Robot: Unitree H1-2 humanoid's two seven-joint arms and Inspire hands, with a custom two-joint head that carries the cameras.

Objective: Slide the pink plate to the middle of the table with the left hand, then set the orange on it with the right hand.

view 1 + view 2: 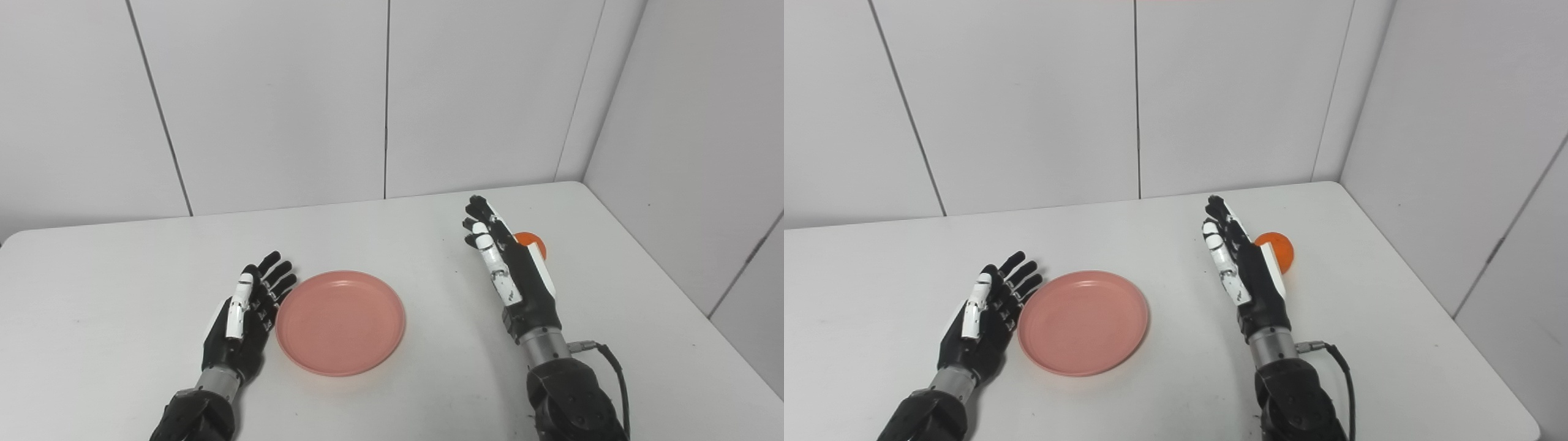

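A round pink plate [340, 321] lies flat on the white table [392, 239], a little left of its middle. My left hand [248, 312] rests open, palm facing right, right beside the plate's left rim; I cannot tell whether it touches. An orange [1276, 250] sits on the table at the right. My right hand [505, 263] stands open with fingers stretched out, just left of the orange and partly covering it in the left eye view. Neither hand holds anything.
The table's right edge [1445, 318] runs close past the orange. White wall panels [386, 98] close the back and the right side. A black cable [615, 373] loops off my right wrist.
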